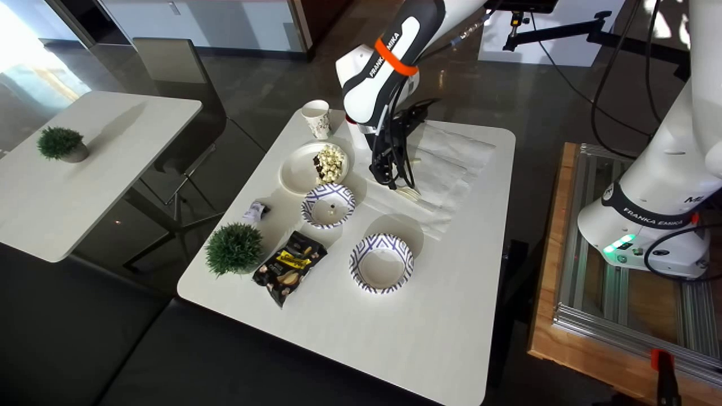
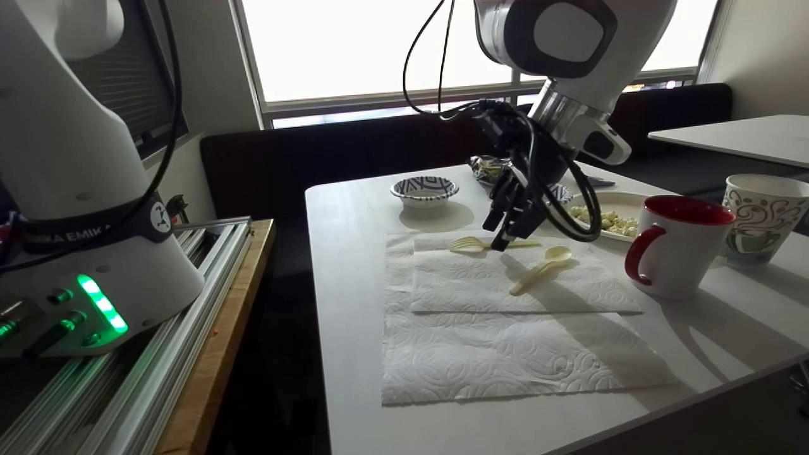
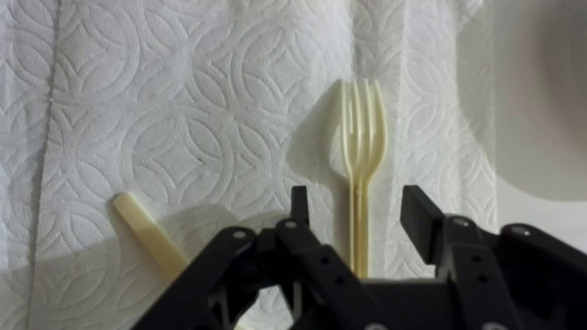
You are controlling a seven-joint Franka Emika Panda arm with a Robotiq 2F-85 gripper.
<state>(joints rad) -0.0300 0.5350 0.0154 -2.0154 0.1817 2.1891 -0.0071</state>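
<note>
wrist vw: fork point(image 3: 360, 176) hndl end hidden, ext. vw: ppr cup point(image 2: 763, 218) cut off

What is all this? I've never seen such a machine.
The white machine is a robot arm; its black gripper works like a two-fingered hand. Two pictures look on from spots away from it; the close-up looks down from the arm itself. The table holds a mug, paper cup, plate of popcorn, two bowls, snack bag, plant, and paper towels with a pale fork and spoon on them. Nothing is held: the close-up shows the jaws open, the fork between them.
</note>
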